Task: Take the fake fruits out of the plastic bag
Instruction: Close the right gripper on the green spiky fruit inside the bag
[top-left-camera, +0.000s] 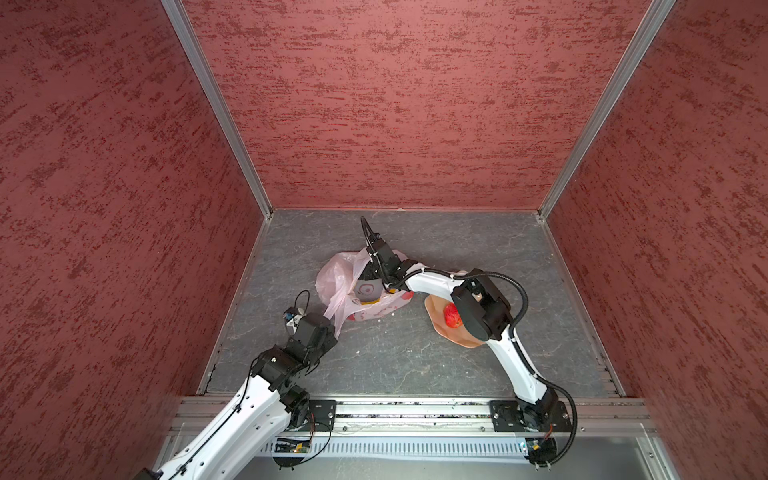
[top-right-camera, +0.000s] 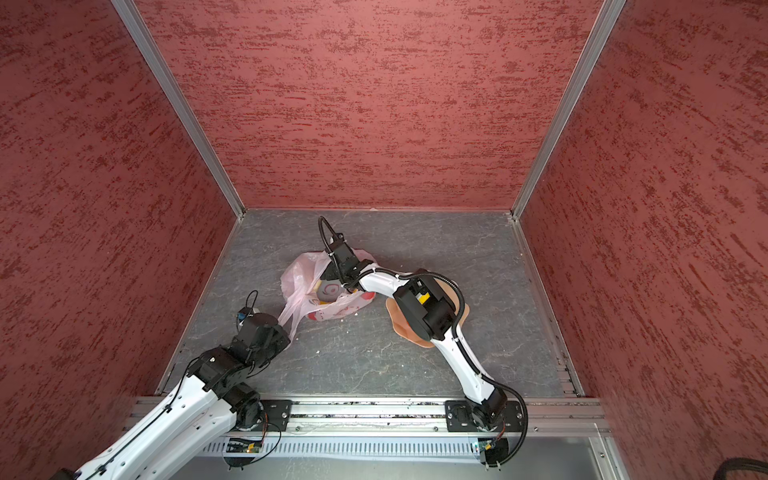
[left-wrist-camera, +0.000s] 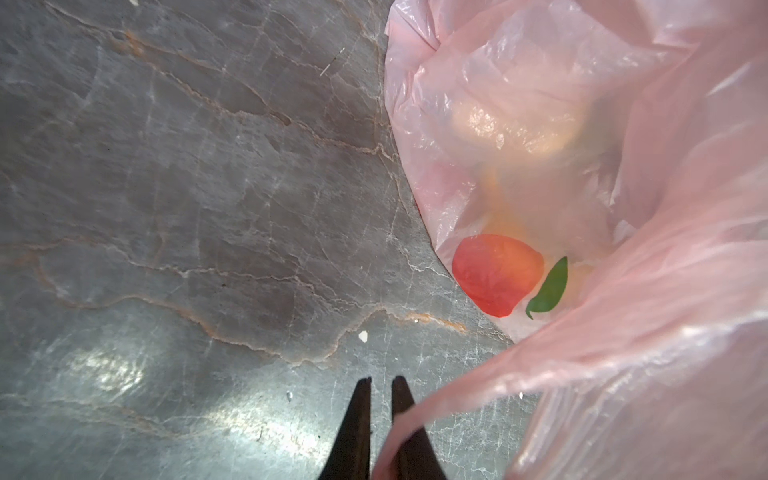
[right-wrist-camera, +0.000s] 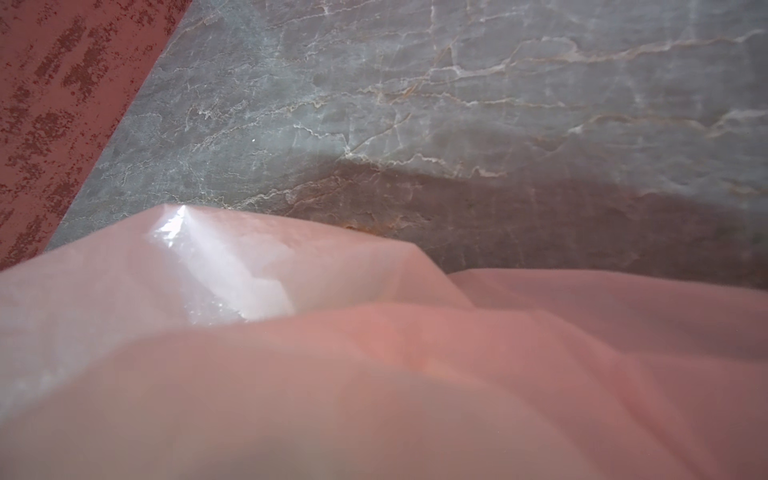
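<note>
The pink plastic bag lies crumpled mid-table in both top views, its mouth held up. My left gripper is shut on one loop handle, which runs taut back to the bag. My right gripper reaches down into the bag's mouth; its fingertips are buried in the film. A pale orange fruit shows through the plastic, and something yellow shows inside. One red fruit sits outside the bag. In the right wrist view the bag film hides the jaws.
A peach bowl holding the red fruit stands right of the bag, partly under my right arm's elbow. A flat red print with a green leaf marks the bag's side. Red textured walls enclose the grey marbled table.
</note>
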